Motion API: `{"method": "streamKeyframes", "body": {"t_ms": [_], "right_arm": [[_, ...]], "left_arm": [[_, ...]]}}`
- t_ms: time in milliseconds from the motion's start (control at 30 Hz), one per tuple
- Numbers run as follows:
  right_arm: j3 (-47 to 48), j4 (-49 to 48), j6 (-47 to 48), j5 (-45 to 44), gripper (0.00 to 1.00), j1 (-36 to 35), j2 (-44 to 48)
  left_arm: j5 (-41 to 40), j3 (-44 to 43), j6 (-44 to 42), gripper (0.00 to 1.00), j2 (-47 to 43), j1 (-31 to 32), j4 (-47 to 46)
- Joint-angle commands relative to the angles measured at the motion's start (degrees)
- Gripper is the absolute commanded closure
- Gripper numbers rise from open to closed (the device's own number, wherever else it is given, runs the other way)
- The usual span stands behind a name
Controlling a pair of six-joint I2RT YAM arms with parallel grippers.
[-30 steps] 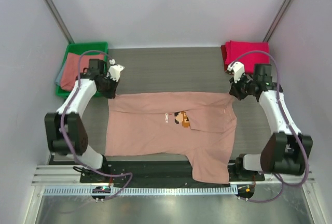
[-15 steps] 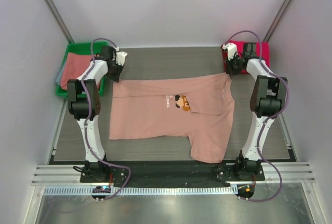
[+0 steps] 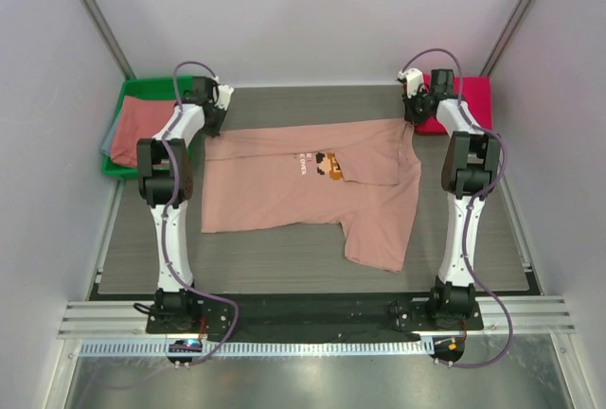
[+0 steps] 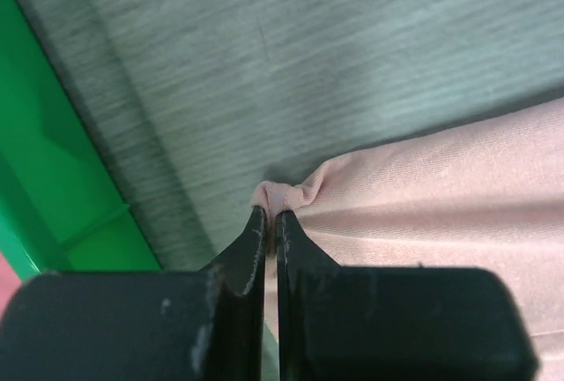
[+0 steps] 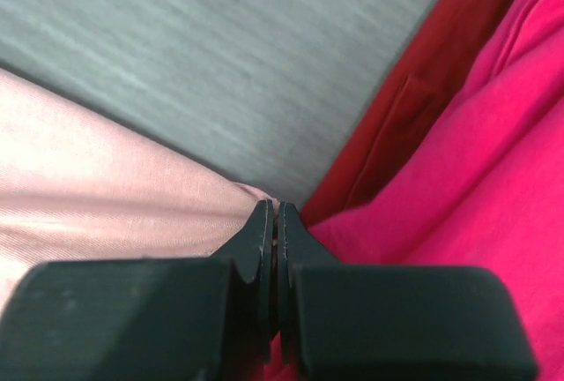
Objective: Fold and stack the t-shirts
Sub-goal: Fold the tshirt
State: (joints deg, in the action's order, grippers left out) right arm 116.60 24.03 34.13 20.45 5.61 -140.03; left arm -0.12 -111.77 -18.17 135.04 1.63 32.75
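Beside the green bin [image 3: 151, 82], the left fingers [image 4: 248, 247] pinch a corner of the salmon t-shirt [image 3: 303, 191], which lies spread across the bench [image 3: 312, 106] away from the bin. Farthest from the bin, the right fingers [image 5: 256, 242] pinch its other corner, just beside the magenta t-shirt [image 5: 458, 134]. Both bites look tiny; tension may slip one free, or snag magenta cloth.

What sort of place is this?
Likely a robot test cell in a lab, not a laundry: plain white walls box in a grey table, the left tool and right tool each pinch a salmon t-shirt, and a green bin holds more clothes.
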Motion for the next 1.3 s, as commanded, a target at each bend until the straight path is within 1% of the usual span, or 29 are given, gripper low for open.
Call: {"method": "streamKeyframes", "body": {"t_ms": [0, 100, 133, 167, 200, 233, 300, 333, 367, 400, 433, 467, 500, 533, 567, 600, 633, 667, 700, 733, 767, 833, 867, 933, 967, 1067, 1100, 1233, 1267], "right_arm": [[4.78, -1.88, -0.29, -3.31, 0.99, 0.28, -1.21], [6.62, -3.28, -1.96, -4.62, 0.96, -0.16, -2.09], [7.15, -3.72, -2.57, -4.97, 0.93, -0.68, -2.01], [8.11, -4.6, -3.53, -5.15, 0.83, -0.86, -1.57], [8.38, -5.04, -3.98, -5.24, 0.78, -1.12, -1.13], [8.65, -6.0, -4.42, -5.59, 0.73, -1.56, -0.6], [9.17, -6.71, -6.25, -6.21, 0.71, -1.91, 1.41], [9.35, -6.89, -7.14, -6.38, 0.69, -2.09, 2.47], [8.92, -6.89, -8.1, -6.47, 0.68, -2.09, 3.61], [8.04, -6.81, -9.51, -6.39, 0.67, -2.09, 7.1], [6.99, -6.89, -10.22, -6.12, 0.66, -2.18, 9.05], [3.76, -6.89, -10.83, -4.82, 0.65, -2.35, 11.16], [1.64, -6.89, -11.36, -3.93, 0.65, -2.35, 16.14], [-0.91, -6.63, -11.02, -2.62, 0.63, -2.35, 18.45], [-6.76, -6.11, -10.23, 1.05, 0.63, -2.44, 21.43], [-10.21, -5.49, -8.66, 2.65, 0.62, -2.7, 24.25], [-13.9, -3.14, -5.16, 4.41, 0.62, -2.97, 30.19], [-21.16, -1.2, -2.34, 7.12, 0.62, -3.4, 32.95], [-24.71, 1.43, 0.47, 8.28, 0.62, -4.45, 35.5], [-28.23, 7.9, 8.24, 9.16, 0.62, -5.07, 41.01], [-35.49, 10.48, 11.8, 9.52, 0.62, -5.6, 43.67], [-44.3, 13.31, 17.7, 9.52, 0.62, -5.61, 50.0], [-52.44, 13.67, 22.08, 9.44, 0.62, -7.17, 56.47], [-59.96, 14.81, 28.15, 9.7, 0.62, -7.97, 62.39], [-66.95, 14.9, 35.06, 9.61, 0.62, -8.33, 68.42], [-77.7, 16.56, 44.15, 9.61, 0.62, -9.47, 75.32], [-79.31, 18.23, 50.45, 9.79, 0.62, -9.65, 78.12], [-82.23, 30.42, 61.91, 13.29, 0.63, -10.53, 81.22], [-82.4, 32.2, 64.11, 13.65, 0.63, -10.79, 81.31]], "left_arm": [[-4.62, -2.49, 0.59, 0.98, 1.71, 0.04, -3.57], [-6.9, -4.6, 2.78, 0.86, 2.16, 0.57, -5.58], [-7.69, -5.73, 3.49, 0.8, 1.98, 0.66, -6.03], [-9.18, -6.44, 3.84, 0.76, 1.2, 0.83, -6.47], [-10.07, -6.88, 4.37, 0.67, 0.67, 1.09, -6.91], [-11.12, -7.76, 5.77, 0.55, 0.05, 1.27, -7.96], [-14.01, -8.47, 7.01, 0.44, -2.32, 1.71, -8.75], [-15.16, -8.64, 7.62, 0.35, -3.2, 1.97, -9.28], [-16.39, -8.3, 7.98, 0.31, -4.25, 2.15, -9.63], [-18.32, -7.86, 8.33, 0.28, -6.96, 2.5, -10.07], [-18.77, -7.42, 8.42, 0.27, -8.47, 2.59, -10.08], [-19.21, -5.5, 8.51, 0.27, -10.31, 2.68, -10.16], [-19.91, -4.35, 8.59, 0.27, -13.72, 2.59, -10.16], [-19.92, -2.68, 8.42, 0.26, -15.93, 2.68, -9.64], [-19.31, -1.02, 7.64, 0.26, -17.78, 2.68, -9.2], [-18.09, 3.44, 6.76, 0.26, -21.97, 2.68, -7.2], [-14.59, 5.92, 5.62, 0.27, -24.19, 2.77, -6.05], [-13.25, 8.64, 3.34, 0.27, -26.3, 2.85, -5.25], [-10.98, 11.98, 1.84, 0.28, -28.93, 2.94, -3.24], [-6.6, 17.32, 0.43, 0.31, -33.14, 3.03, -2.0], [-5.08, 20.68, -1.23, 0.32, -35.61, 3.38, -1.12], [-3.93, 28.31, -2.65, 0.33, -40.62, 3.73, -0.5], [-3.31, 30.01, -2.57, 0.33, -41.43, 3.82, -0.06], [-3.04, 33.17, -0.82, 0.35, -42.75, 3.82, 1.26], [-3.04, 33.89, -0.2, 0.35, -42.84, 3.82, 1.35], [-2.08, 35.48, 0.86, 0.36, -42.06, 3.91, 1.52], [-2.08, 35.39, 1.03, 0.36, -41.71, 3.82, 2.05], [-2.95, 34.16, -0.63, 0.37, -39.51, 3.91, 3.19], [-3.04, 33.9, -0.9, 0.37, -39.07, 3.91, 3.46]]}}
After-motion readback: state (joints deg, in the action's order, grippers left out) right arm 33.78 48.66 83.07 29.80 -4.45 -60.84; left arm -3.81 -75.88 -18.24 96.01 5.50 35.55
